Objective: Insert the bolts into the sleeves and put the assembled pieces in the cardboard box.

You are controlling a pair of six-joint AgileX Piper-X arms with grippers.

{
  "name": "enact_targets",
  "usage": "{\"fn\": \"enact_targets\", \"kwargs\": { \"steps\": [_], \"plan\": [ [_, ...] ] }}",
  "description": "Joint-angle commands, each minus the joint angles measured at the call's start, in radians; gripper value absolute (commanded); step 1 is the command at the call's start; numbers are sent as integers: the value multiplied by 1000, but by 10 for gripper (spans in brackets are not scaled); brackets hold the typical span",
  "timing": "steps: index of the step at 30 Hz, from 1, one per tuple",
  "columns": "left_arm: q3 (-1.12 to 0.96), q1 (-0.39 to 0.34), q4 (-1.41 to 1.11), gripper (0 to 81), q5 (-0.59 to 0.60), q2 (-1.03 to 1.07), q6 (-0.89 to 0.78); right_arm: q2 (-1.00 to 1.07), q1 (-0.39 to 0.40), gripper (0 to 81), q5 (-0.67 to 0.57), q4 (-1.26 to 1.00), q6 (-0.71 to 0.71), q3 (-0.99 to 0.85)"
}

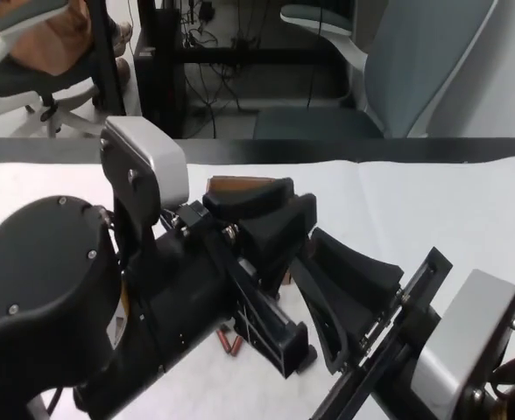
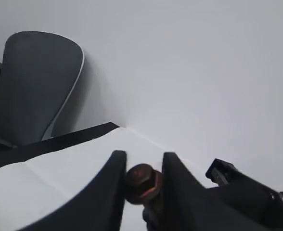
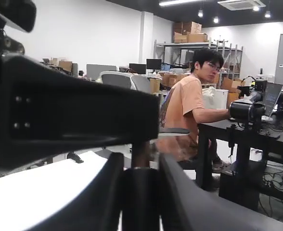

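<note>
Two grippers, both mine, are meeting almost tip to tip above the white bench (image 1: 433, 201). My left gripper (image 2: 143, 159) is clamping a rust-coloured bolt (image 2: 142, 184) between its fingers, close to the tips. My right gripper (image 3: 139, 159) is pinching a dark cylinder just inside its own tips, which I am taking to be a sleeve (image 3: 139, 197).

I am judging the task to be in its joining step. A brown stub (image 3: 140, 153) is showing at the far end of the sleeve; it may be the bolt's end, but I cannot tell whether it is entering yet. Small rust-coloured loose pieces (image 1: 231, 343) are lying on the bench under my grippers, so more pairs are probably waiting. The cardboard box (image 1: 240, 185) is sitting just beyond my left gripper, its inside hidden, so boxing is yet to come.

The bolt's hex head is facing back toward my left wrist. With the shank hidden behind the head, I am judging its long axis to run along my fingers, pointing away from the wrist. The sleeve's long axis is likewise running along my right fingers, toward their tips.
</note>
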Motion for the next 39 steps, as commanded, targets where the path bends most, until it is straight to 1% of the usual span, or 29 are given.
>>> {"fn": "enact_targets", "kwargs": {
  "steps": [1,4,5,6,9,12,16,18,20,24,27,31,35,37,38,39],
  "plan": [
    [-4,-2,-14,193,84,-4,-8,-4,-5,6,14,-1,3,-12],
    [-4,-2,-7,498,97,-4,-8,-4,-5,6,14,-1,3,-12],
    [-4,-2,-7,633,97,-4,-8,-4,-5,6,14,-1,3,-12],
    [-4,-2,-7,700,97,-4,-3,-4,-5,6,14,-1,3,-12],
    [-4,12,-9,700,90,-15,62,-4,-12,6,31,37,3,-16],
    [-4,39,-17,700,69,-64,133,-4,-49,6,38,156,3,-44],
    [-4,93,20,700,-21,-214,257,-2,-139,6,31,402,3,-145],
    [-4,116,95,700,-67,-297,258,10,-191,6,10,518,3,-214],
    [-4,136,209,700,-105,-371,258,44,-252,6,-44,602,5,-280],
    [-4,161,478,700,-126,-477,252,200,-351,6,-160,686,5,-423],
    [-4,161,595,700,-126,-499,226,351,-407,6,-216,704,3,-548],
    [-4,161,639,700,-120,-499,225,566,-462,6,-277,744,3,-724],
    [14,161,635,700,-120,-490,228,763,-484,6,-282,920,3,-916],
    [31,161,635,700,-120,-490,228,826,-491,0,-297,988,-7,-988],
    [42,161,635,700,-120,-490,223,852,-493,22,-326,1006,-7,-1024],
    [54,161,635,700,-120,-490,223,868,-494,63,-353,1024,-7,-1044]
  ]
}}
